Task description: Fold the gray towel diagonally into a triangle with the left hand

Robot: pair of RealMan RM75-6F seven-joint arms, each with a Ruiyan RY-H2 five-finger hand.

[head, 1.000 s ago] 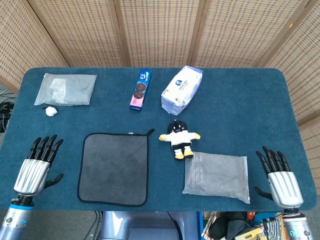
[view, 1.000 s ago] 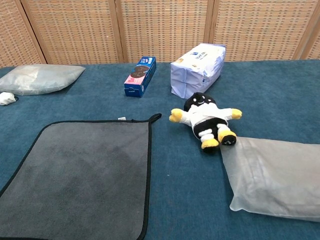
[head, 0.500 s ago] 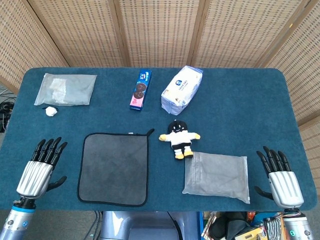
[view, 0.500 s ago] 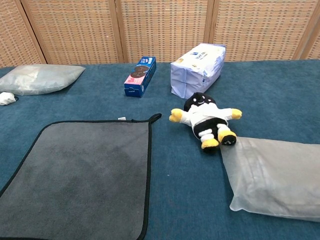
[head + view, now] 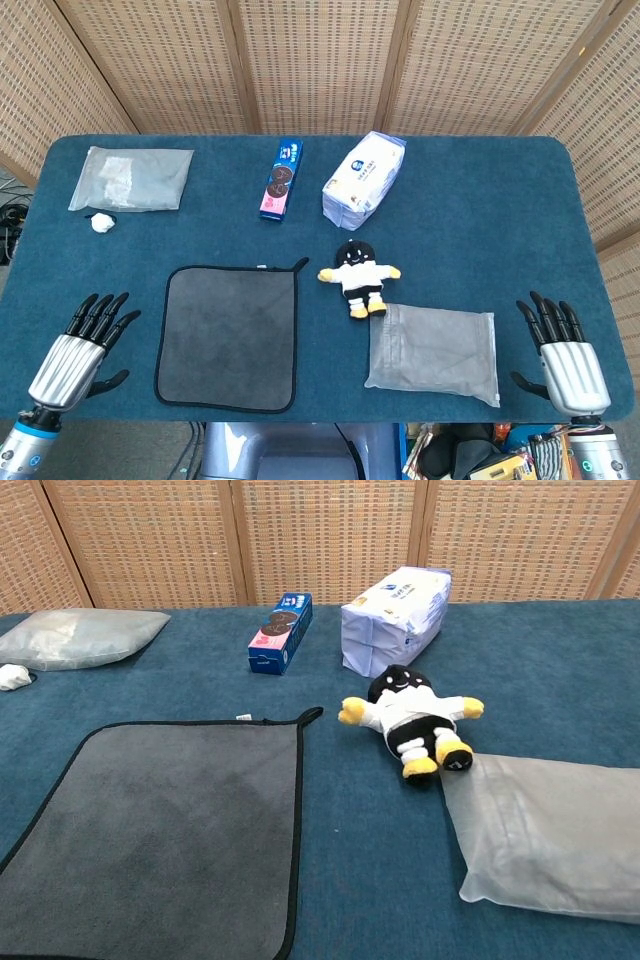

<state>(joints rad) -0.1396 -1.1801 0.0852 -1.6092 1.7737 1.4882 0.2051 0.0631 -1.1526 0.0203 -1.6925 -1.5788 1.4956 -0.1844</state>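
Gray towel (image 5: 228, 337) lies flat, unfolded, lower left-centre of blue tabletop (image 5: 480, 230). Left robot hand (image 5: 78, 348) moving at lower left beside it, fingers spread, holding nothing, probably lining up for corner grab. Right robot hand (image 5: 565, 355) lower right, also spread and empty, well clear of fold.

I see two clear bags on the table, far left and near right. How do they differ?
The far-left bag lies at the table's back corner, apart from other things except a small white lump by its near edge; white contents show through it. The near-right bag lies at the front with the plush doll's feet touching its corner, and looks plain gray. Both are translucent and lie flat.
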